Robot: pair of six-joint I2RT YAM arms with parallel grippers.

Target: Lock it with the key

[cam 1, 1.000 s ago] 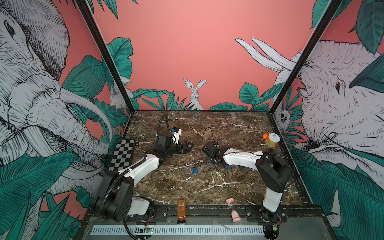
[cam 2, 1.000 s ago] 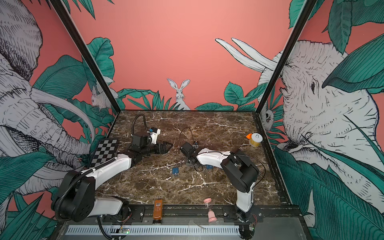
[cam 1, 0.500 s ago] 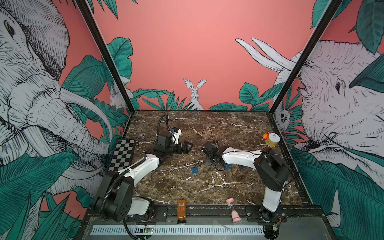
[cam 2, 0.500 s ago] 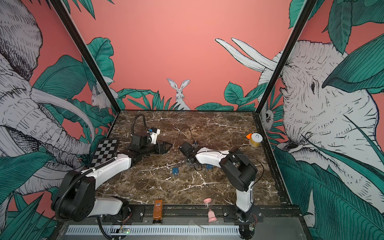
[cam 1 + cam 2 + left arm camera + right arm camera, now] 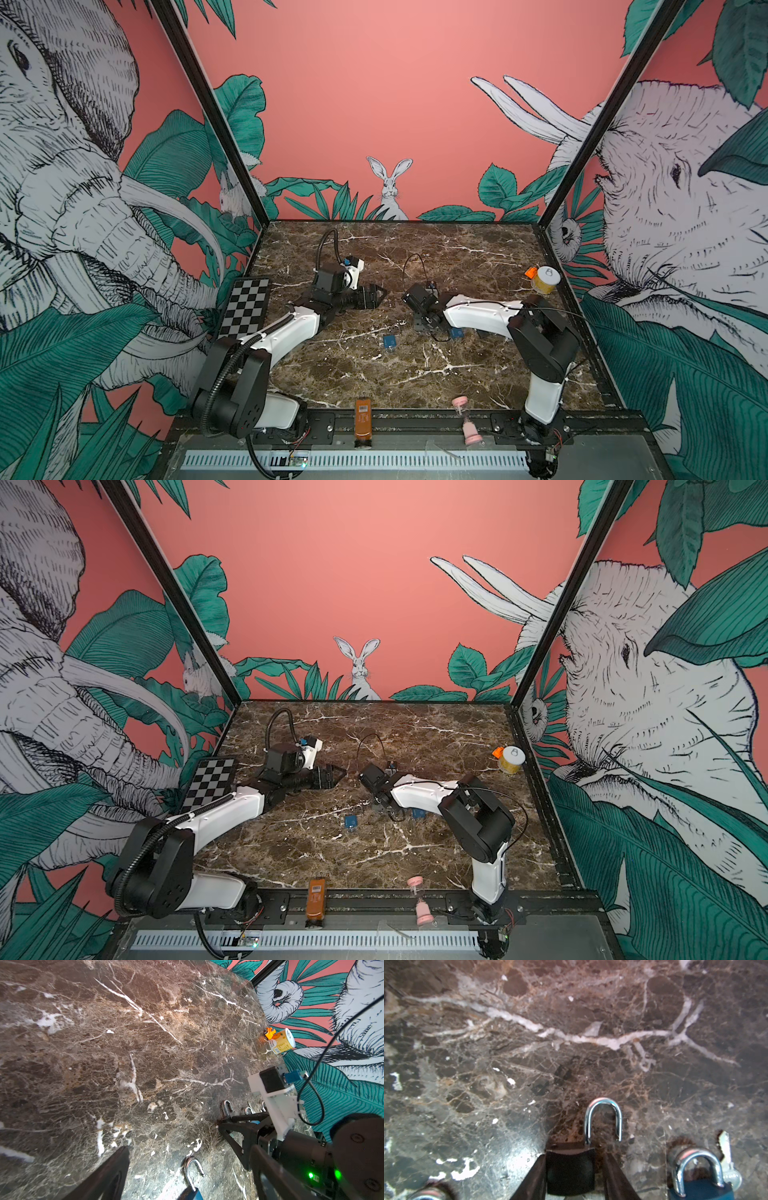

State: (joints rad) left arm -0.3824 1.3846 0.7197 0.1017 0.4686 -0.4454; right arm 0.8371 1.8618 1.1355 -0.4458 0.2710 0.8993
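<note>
My right gripper [image 5: 574, 1155] is down on the marble table, its jaws closed in on the dark body of a padlock [image 5: 570, 1169] whose steel shackle [image 5: 602, 1120] stands open. Beside it lies a closed blue padlock [image 5: 699, 1186] with a silver key [image 5: 726, 1159] next to it. In both top views this gripper [image 5: 424, 326] [image 5: 380, 808] sits mid-table. A third blue padlock [image 5: 389, 341] [image 5: 350, 822], its shackle open [image 5: 193, 1169], lies nearer the front. My left gripper [image 5: 380, 293] [image 5: 193, 1159] hovers open and empty to the left, pointing at the right gripper.
A yellow can [image 5: 545, 279] with an orange piece stands at the back right. A checkerboard [image 5: 245, 307] lies at the table's left edge. On the front rail rest a brown bottle [image 5: 363, 419] and a pink hourglass [image 5: 467, 419]. A black cable loops above the right wrist.
My right gripper's jaws have narrowed around the padlock body and the arm has shifted slightly left. The left arm has barely moved.
</note>
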